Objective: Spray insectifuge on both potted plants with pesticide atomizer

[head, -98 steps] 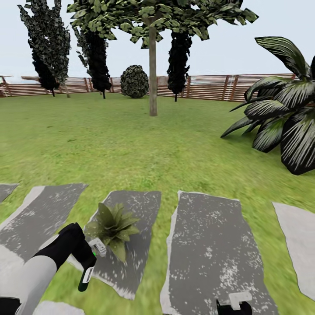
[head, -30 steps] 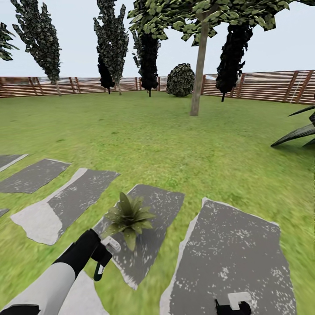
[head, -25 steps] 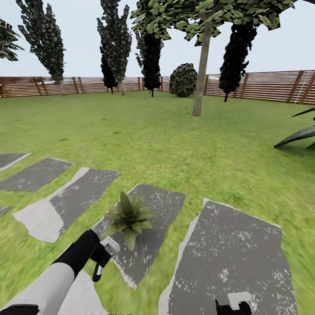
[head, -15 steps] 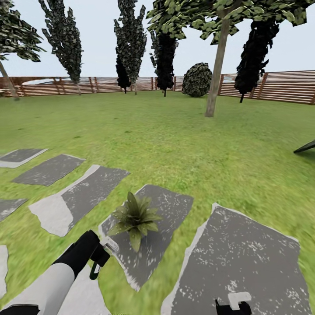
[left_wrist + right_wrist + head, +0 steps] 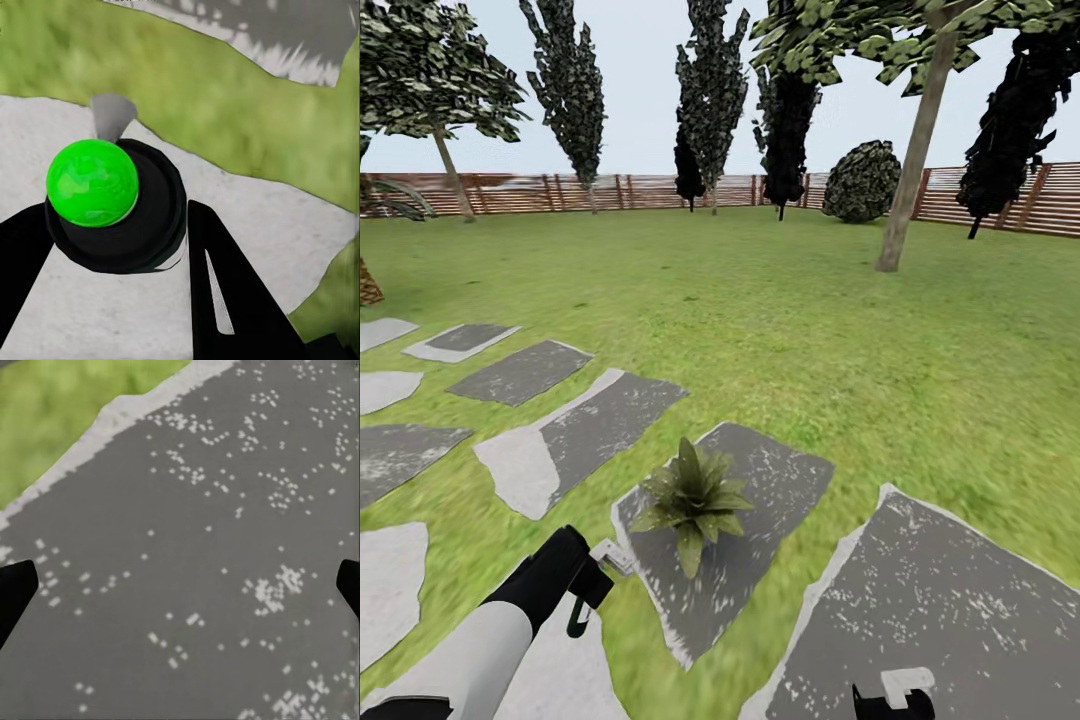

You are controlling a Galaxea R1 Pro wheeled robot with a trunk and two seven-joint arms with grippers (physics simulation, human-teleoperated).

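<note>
Between the left fingers: the pesticide atomizer [image 5: 112, 202] sits here. It is a small dark round bottle. Its top looks bright green, and a little grey spout sticks out past it.
Left gripper [image 5: 588, 590]: it is closed on the bottle, with one black finger [image 5: 225, 285] pressed on each side. The grip looks snug.
Under the left gripper: a pale grey stepping slab [image 5: 90, 315], with green grass just past its edge.
Just ahead of the left gripper: one potted plant [image 5: 693, 497]. It is a small bunch of pointy olive-green leaves. It is near the gripper but not touching it. It stands on a dark grey slab [image 5: 770, 480], and I cannot make out its pot.
Right gripper [image 5: 180, 585]: its fingers are spread wide and it holds nothing. It hangs over another dark speckled slab [image 5: 225, 472], off to the side of the plant and apart from it.
Far from both grippers: lawn [image 5: 760, 300], more slabs, dark trees and a brown slat fence [image 5: 610, 190].
Second plant: I cannot find it from here.
Step now, I think: the picking up is done. The robot is getting the bottle to the first plant so it can spray.
Next move, I think: point the spout at the leaves and get the bottle close above them. Then spray until the whole plant is covered.
After that, I think: go and look for the other small plant and spray it too.
Careful: the bottle is tiny, so the grip must not slip while the arm turns.
</note>
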